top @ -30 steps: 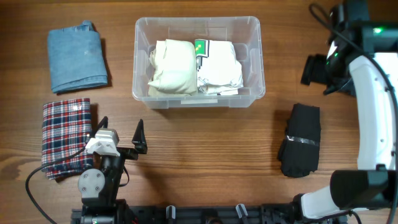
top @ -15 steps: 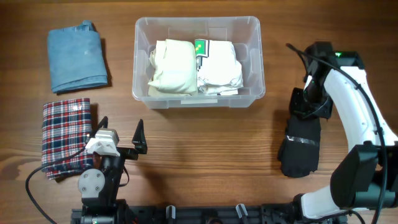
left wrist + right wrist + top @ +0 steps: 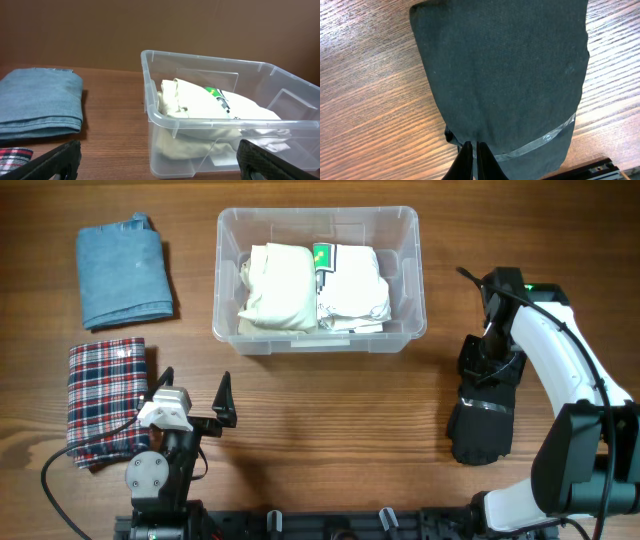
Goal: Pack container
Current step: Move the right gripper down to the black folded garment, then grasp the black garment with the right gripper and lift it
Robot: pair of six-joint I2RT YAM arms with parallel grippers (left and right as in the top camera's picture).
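The wooden bench (image 3: 330,410) carries everything, and the largest thing on it is the container (image 3: 405,240), a clear plastic bin standing at the middle of the far side, open at the top. Inside it two folded garments lie side by side and touching: a cream one (image 3: 280,285) on the left and a white one (image 3: 352,295) on the right, with a small green tag where they meet. Well to the left of the container, at the far left corner, lies a folded blue denim piece (image 3: 122,275); nearer the front edge, below it, lies a folded red and blue plaid piece (image 3: 105,400). To the right of the container and apart from it lies a folded black garment (image 3: 485,420) with a shiny strip across it. The right arm reaches down over the far end of that garment; the right gripper (image 3: 472,152) has its fingers pressed together at the garment's edge, touching the cloth, though whether any fabric is caught between them cannot be told. The left gripper (image 3: 196,388) hangs low near the front edge, just beside the plaid piece, its fingers spread wide with nothing between them, facing the container
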